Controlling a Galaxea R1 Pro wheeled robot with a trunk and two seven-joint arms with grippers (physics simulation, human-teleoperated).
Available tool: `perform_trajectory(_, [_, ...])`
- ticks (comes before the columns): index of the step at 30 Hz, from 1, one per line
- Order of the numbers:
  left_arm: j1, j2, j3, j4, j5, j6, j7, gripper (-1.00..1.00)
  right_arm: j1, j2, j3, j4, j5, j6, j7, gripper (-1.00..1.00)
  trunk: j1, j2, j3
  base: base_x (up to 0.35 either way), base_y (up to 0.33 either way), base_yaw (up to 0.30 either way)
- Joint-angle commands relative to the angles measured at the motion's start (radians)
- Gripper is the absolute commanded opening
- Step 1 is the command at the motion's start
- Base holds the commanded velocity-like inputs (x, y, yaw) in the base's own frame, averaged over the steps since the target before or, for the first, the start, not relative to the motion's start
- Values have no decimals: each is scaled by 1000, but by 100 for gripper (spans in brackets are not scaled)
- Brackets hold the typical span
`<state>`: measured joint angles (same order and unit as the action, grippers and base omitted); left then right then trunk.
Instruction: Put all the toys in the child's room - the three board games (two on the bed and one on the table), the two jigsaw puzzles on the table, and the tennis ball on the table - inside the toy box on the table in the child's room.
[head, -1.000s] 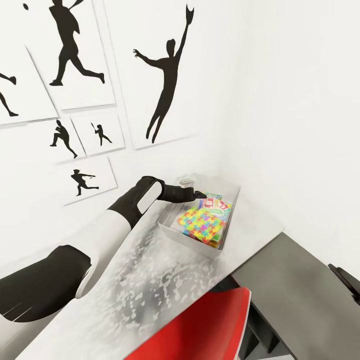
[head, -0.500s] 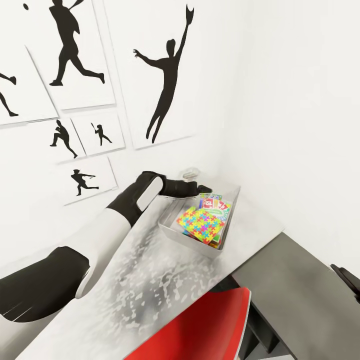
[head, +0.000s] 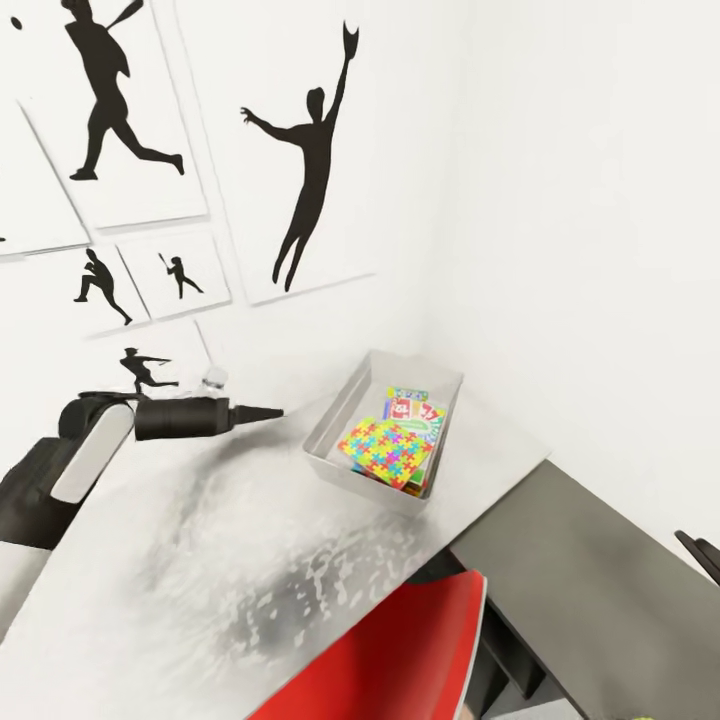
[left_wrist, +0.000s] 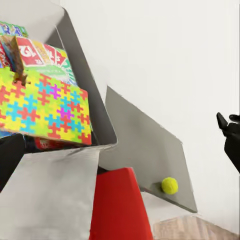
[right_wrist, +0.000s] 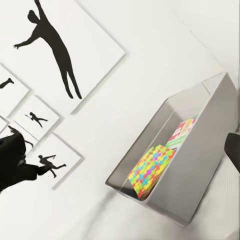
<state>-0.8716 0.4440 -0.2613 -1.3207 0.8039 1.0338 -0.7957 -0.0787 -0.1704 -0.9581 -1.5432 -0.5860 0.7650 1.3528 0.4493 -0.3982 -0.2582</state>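
**Left arm clear of the toy box; ball still out on the low end unit**

Table (head: 300, 560): pale top, dark lower end unit (head: 590, 590) at its right. Red chair (head: 400, 660) tucked in at the near edge.

Toy box (head: 335, 425): grey tray at the far corner by the wall. A jigsaw puzzle (head: 385, 452) lies on top inside, with printed board games (head: 410, 408) under and behind it.

Left gripper (head: 268, 411): over the table, left of the tray and apart from it. Fingers look wide apart with nothing between them; I cannot tell for sure. Right gripper: barely in view, state unclear.

Tennis ball (left_wrist: 169, 185): on the dark end unit near its outer edge, well apart from the tray.

Risk: the ball sits close to the edge, so a clumsy touch could roll it to the floor. The stacked toys lean; a dropped ball may bounce back out.

Change: a second ago the left gripper reached over the tray's far-left rim; it has since pulled back left, and the camera has shifted.
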Motion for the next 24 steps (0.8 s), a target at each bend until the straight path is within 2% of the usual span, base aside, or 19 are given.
perform_trajectory(1, [68,40,44,-10,22,1,-36,100,-1,0,0,0,-2,8,2,100,1,-2,0,0,0,-184])
perform_trajectory(2, [126,64,88,-17,31,-4,-63,100,-1,1,0,0,-2,8,3,100,1,-2,1,0,0,-184])
perform_trajectory(4, [240,90,193,-23,39,-17,-104,100,-1,2,1,0,-2,8,3,100,1,-2,3,0,0,-184])
perform_trajectory(5, [321,99,283,-25,39,-27,-121,100,-1,4,1,0,-1,8,3,100,1,-2,5,0,0,-159])
perform_trajectory(7, [417,104,395,-25,39,-34,-132,100,-1,6,1,-1,0,8,3,100,1,-2,6,0,0,-94])
perform_trajectory(9, [484,103,485,-22,39,-39,-137,100,-1,9,3,-2,3,8,3,100,1,-2,6,0,0,-39])
perform_trajectory(11, [516,103,545,-21,41,-42,-140,100,-2,11,7,-3,6,7,2,100,1,-2,7,0,0,-16])
perform_trajectory(13, [531,103,578,-20,40,-43,-141,100,-2,12,10,-4,7,1,2,100,1,-2,7,0,0,-6])
perform_trajectory(15, [538,104,592,-19,40,-43,-142,100,-2,12,12,-5,7,-4,1,100,1,-2,7,0,0,-3])
perform_trajectory(24, [542,103,602,-19,43,-43,-143,100,-2,14,13,-7,6,-7,1,100,1,-2,7,-108,-180,-7])
